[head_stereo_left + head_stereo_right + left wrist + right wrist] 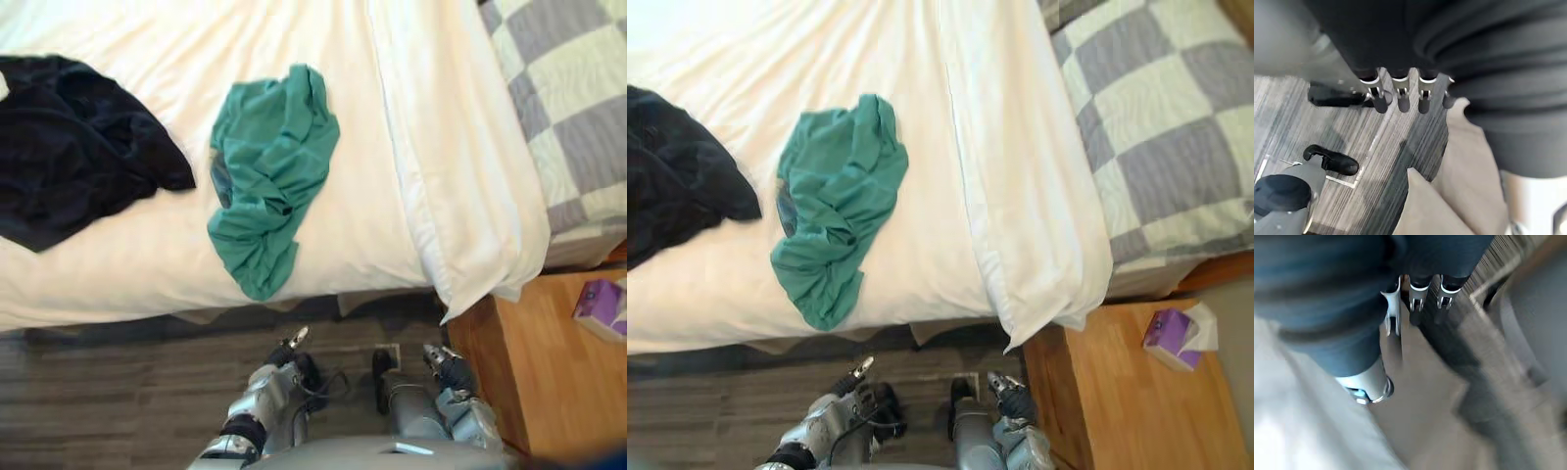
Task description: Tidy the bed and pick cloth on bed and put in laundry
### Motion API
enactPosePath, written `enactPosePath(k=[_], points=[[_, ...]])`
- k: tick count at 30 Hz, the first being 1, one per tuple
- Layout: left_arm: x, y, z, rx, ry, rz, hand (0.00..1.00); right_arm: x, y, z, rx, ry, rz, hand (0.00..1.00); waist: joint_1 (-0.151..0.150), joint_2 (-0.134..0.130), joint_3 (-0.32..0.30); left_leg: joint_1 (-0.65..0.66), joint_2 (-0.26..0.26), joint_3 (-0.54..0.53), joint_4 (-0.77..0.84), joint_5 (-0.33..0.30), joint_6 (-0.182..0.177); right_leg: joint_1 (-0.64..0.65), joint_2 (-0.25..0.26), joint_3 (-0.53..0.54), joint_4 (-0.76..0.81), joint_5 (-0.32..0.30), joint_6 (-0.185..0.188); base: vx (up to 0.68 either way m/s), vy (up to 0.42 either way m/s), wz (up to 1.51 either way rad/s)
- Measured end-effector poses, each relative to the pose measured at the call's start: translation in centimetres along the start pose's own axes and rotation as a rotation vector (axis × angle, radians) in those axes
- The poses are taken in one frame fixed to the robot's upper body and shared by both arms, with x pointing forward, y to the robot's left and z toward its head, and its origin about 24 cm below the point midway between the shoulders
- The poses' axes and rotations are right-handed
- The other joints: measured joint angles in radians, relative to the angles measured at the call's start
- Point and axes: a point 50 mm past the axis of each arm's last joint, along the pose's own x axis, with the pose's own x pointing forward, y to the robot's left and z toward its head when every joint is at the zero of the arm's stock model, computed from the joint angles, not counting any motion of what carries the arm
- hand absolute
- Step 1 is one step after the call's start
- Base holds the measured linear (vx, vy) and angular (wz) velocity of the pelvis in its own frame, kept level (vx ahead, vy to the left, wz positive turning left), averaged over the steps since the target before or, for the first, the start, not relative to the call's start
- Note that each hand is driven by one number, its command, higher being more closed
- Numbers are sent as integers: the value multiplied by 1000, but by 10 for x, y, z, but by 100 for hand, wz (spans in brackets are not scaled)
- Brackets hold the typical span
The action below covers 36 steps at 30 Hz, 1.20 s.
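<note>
Purple tissue box (1176, 338) on wooden nightstand (1107, 411)

Both arms are hanging low, elbows slightly bent. The left hand (290, 347) has its fingers (1402, 98) loose and pretty much straight, holding nothing. The right hand (443, 364) looks the same, fingers (1419, 293) relaxed, empty too.

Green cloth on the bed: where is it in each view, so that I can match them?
Left eye view: green cloth near the centre, on the white sheet.
Right eye view: left of centre.
Left wrist view: not in sight.
Right wrist view: not in sight either.
Shared landmark: black cloth to its left in both eye views.
</note>
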Motion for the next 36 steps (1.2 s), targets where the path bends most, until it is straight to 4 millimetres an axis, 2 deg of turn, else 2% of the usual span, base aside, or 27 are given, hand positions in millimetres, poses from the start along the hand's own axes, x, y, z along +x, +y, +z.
enactPosePath(k=[2, 7, 11, 15, 19, 20, 22, 23, 24, 25, 26, 27, 28, 29, 30, 31, 32, 33, 34, 35, 36], points=[[-2, 9, -8, 31, 21, 5, 0, -2, -3, -9, -103, 66, 26, 0, -3, 5, -16, 36, -12, -22, -55, 29, -16, 42, -1, -30, -42, 19, 7, 73, -25, 36], [-5, 24, -17, 142, 43, 13, 0, 0, -4, -11, -160, 109, 49, 0, -10, 12, -31, 130, -41, -56, -165, 78, -24, 144, -6, -68, -123, 37, 0, 30, 1, 19], [-7, 28, -24, 243, 65, 15, 0, 0, -6, -11, -186, 117, 64, 0, -15, 26, -46, 158, -62, -75, -224, 106, -8, 177, -14, -85, -168, 49, 1, -21, 36, 13], [-8, 36, -24, 395, 75, 52, 0, 1, -3, -10, -235, 128, 95, 0, -18, 26, -46, 203, -75, -75, -275, 130, 1, 207, -14, -86, -199, 62, 2, -36, 38, -2], [-10, 45, -27, 420, 99, 95, 0, 1, -3, -13, -230, 151, 90, 0, -22, 22, -53, 236, -87, -75, -309, 139, 9, 225, -18, -86, -210, 61, 3, -11, 42, -3], [-10, 47, -27, 419, 106, 105, 0, 1, -3, -14, -229, 159, 90, 0, -22, 18, -54, 236, -91, -74, -306, 133, 9, 223, -23, -83, -208, 54, 7, 9, 56, -3], [-11, 52, -25, 419, 112, 133, 0, 2, -2, -13, -232, 162, 101, 0, -25, 10, -50, 180, -85, -71, -175, 47, 9, 192, -39, -73, -139, 7, 15, 20, 36, -4], [-12, 56, -25, 390, 109, 167, 0, 3, -4, -10, -235, 155, 108, 0, -29, 16, -40, 115, -59, -68, -18, -40, 12, 159, -46, -65, -56, -34, 16, 22, 4, -7], [-12, 58, -24, 355, 108, 190, 0, 4, -5, -6, -235, 145, 106, 0, -32, 24, -29, 87, -42, -68, 62, -76, 21, 145, -46, -64, -6, -51, 13, 29, 36, -11], [-12, 61, -21, 310, 93, 235, 0, 7, -8, 1, -240, 130, 96, 0, -36, 38, -5, 41, -13, -62, 196, -135, 30, 104, -53, -61, 103, -100, 19, 4, 72, -11], [-12, 63, -16, 270, 72, 272, 0, 8, -12, 7, -236, 114, 82, 0, -32, 37, 13, 0, -5, -50, 281, -161, 35, 44, -75, -59, 219, -148, 27, -8, 82, -10], [-13, 65, -13, 243, 57, 289, 0, 8, -12, 9, -231, 106, 79, 0, -29, 35, 21, -18, -9, -42, 309, -162, 34, 9, -93, -59, 273, -165, 31, -24, 44, -4], [-13, 69, -9, 172, 29, 314, 0, 11, -13, 16, -216, 75, 65, 0, -31, 11, 39, -45, -19, -36, 345, -163, 32, -43, -123, -61, 352, -186, 26, 0, 0, 0], [-14, 74, -4, 105, 4, 337, 0, 12, -16, 23, -189, 48, 41, 0, -29, -2, 55, -81, -31, -30, 401, -167, 2, -80, -152, -50, 390, -212, 14, -22, -21, 4], [-15, 76, 0, 60, -14, 342, 0, 14, -17, 27, -180, 40, 31, 0, -32, -28, 67, -112, -34, -29, 444, -177, -9, -93, -175, -27, 398, -236, 11, -27, -44, -20], [-15, 77, 4, -5, -41, 339, 0, 15, -21, 32, -167, 27, 0, 0, -17, -21, 83, -144, 41, -24, 528, -218, 33, -135, -181, 5, 442, -241, 7, -2, -39, -36], [-16, 80, 6, -40, -57, 342, 0, 13, -30, 36, -150, 5, -44, 0, -15, -23, 102, -141, 146, -54, 553, -222, -2, -159, -188, 37, 484, -248, 11, 8, -25, -40], [-16, 82, 6, -53, -62, 343, 0, 11, -37, 37, -147, -3, -69, 0, -19, -22, 102, -134, 186, -77, 533, -212, -18, -169, -201, 54, 501, -257, 20, 39, 85, -15], [-17, 84, 5, -64, -73, 334, 0, 5, -48, 35, -142, -1, -121, 0, -24, -23, 103, -111, 253, -123, 459, -187, -55, -184, -238, 87, 536, -279, 50, 37, 227, 3], [-18, 87, 2, -69, -83, 330, 0, -2, -63, 35, -146, -3, -186, 0, -30, -23, 102, -85, 309, -159, 376, -155, -77, -196, -279, 117, 568, -306, 83, 20, 385, 0], [-21, 93, -1, -88, -90, 343, 0, -7, -74, 38, -142, -15, -234, 0, -34, -17, 99, -73, 348, -169, 337, -133, -77, -209, -308, 143, 588, -324, 115, -3, 403, -4]])
